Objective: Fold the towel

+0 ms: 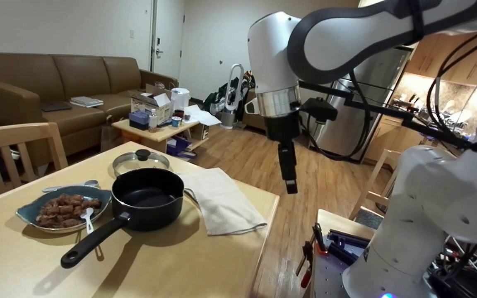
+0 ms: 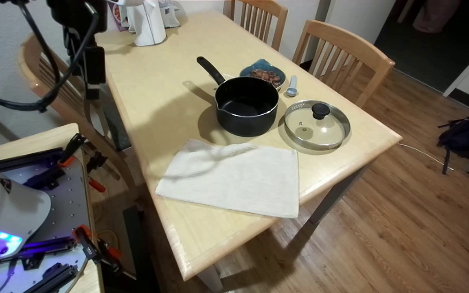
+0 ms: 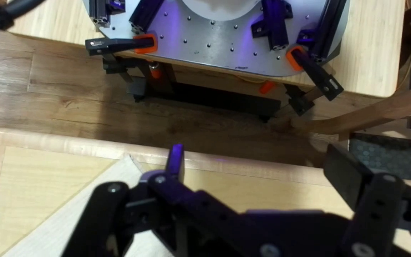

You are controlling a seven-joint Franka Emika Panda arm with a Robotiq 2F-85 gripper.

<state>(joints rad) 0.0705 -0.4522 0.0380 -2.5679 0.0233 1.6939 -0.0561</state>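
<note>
The towel [image 1: 224, 203] is a thin off-white cloth lying mostly flat on the wooden table near its corner. In an exterior view the towel [image 2: 238, 179] is roughly four-sided, with slight wrinkles along the edge by the pan. Part of the towel [image 3: 84, 207] shows at the lower left of the wrist view, partly hidden by the gripper. My gripper [image 3: 253, 153] is open, its fingers wide apart with nothing between them. In both exterior views the gripper [image 1: 291, 188] hangs in the air, pointing down, apart from the towel; it also shows here [image 2: 93, 87].
A black pan [image 2: 246, 106] stands beside the towel, its handle pointing away. A glass lid [image 2: 318, 124], a blue plate of food [image 1: 64, 209] and a measuring spoon [image 2: 292, 86] lie near it. The robot's base table [image 3: 369, 46] carries clamps; a chair [image 2: 340, 57] stands at the table.
</note>
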